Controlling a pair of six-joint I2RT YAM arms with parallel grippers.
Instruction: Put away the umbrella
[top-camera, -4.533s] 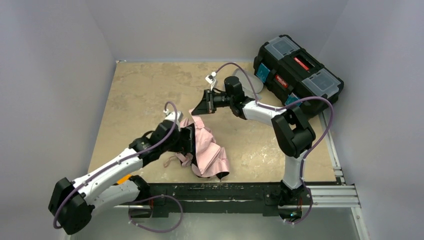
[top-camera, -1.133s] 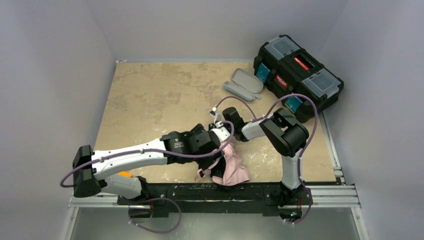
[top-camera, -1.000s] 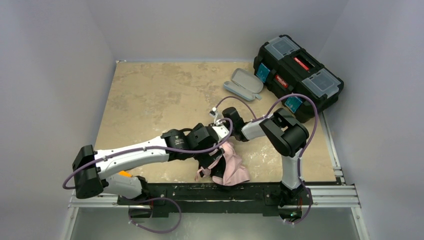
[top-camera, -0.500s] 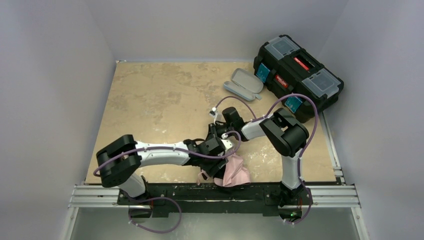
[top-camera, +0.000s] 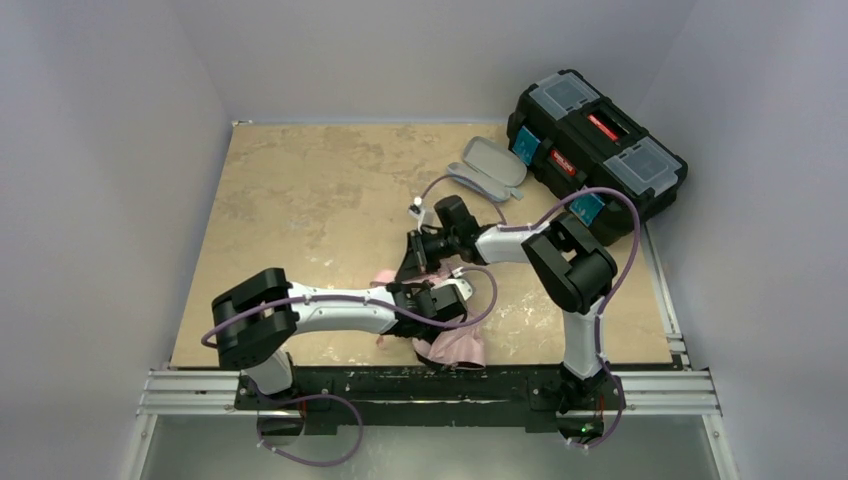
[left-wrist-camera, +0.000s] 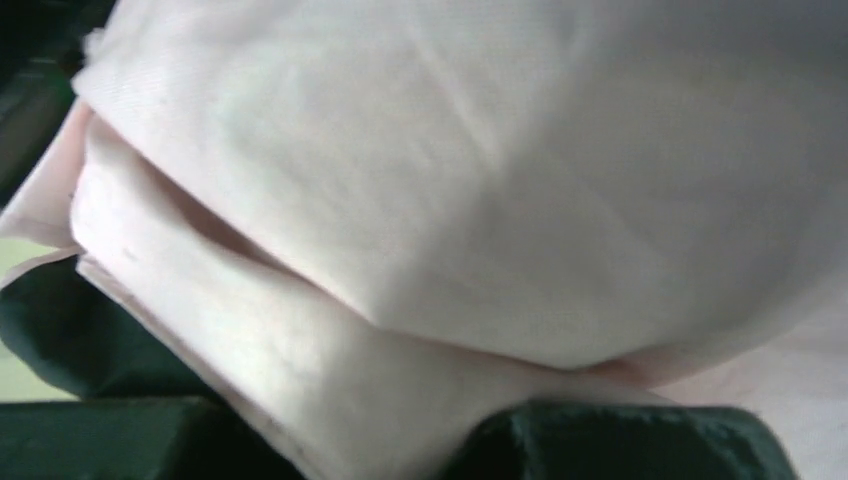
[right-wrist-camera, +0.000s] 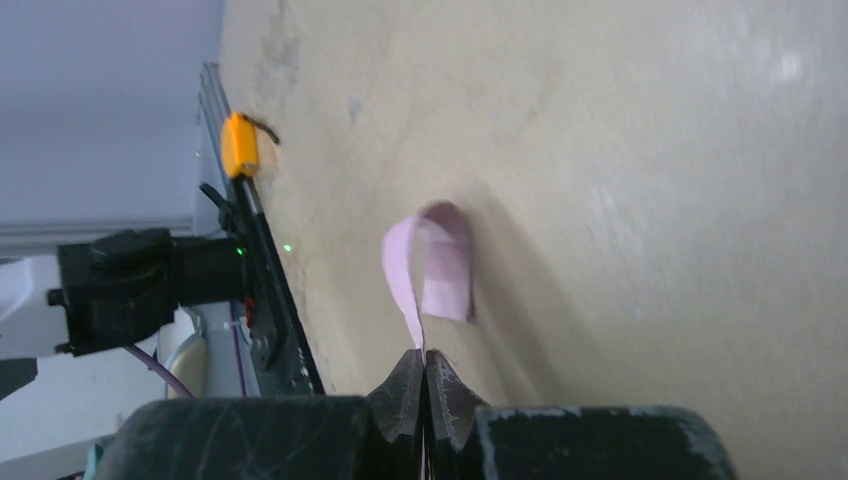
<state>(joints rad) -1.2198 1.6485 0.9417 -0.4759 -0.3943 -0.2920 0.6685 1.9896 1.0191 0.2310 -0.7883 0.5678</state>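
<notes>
The umbrella (top-camera: 458, 348) is lying crumpled on the table (top-camera: 300, 190), right at its near edge and a little right of centre, pale pink canopy uppermost with dark lining showing at its edges. In the left wrist view the pink folds are filling nearly the whole picture.

The left gripper (left-wrist-camera: 375, 445) is sitting on top of the bundle, its arm reaching in low from the left along the near edge. Its dark fingers (left-wrist-camera: 620, 445) are standing a little apart, and a fold of the canopy is bunching between them and being pinched from both sides.

Just beyond it, the right gripper (right-wrist-camera: 424, 385) is pointing left, with its fingertips pressing together on the end of a pink strap (right-wrist-camera: 445, 270). The strap is curling away from the tips in a loop over bare table. Where the strap joins the canopy is hidden.

A purple cable (top-camera: 480, 300) is arching beside each wrist. Well apart at the far right, a grey oval case (top-camera: 487, 165) is lying open, and just to its right a black toolbox (top-camera: 595, 135) is sitting at the table's far right corner. A metal rail (top-camera: 650, 385) is running along the near edge, with a small orange part (right-wrist-camera: 238, 143) on it at the left.
</notes>
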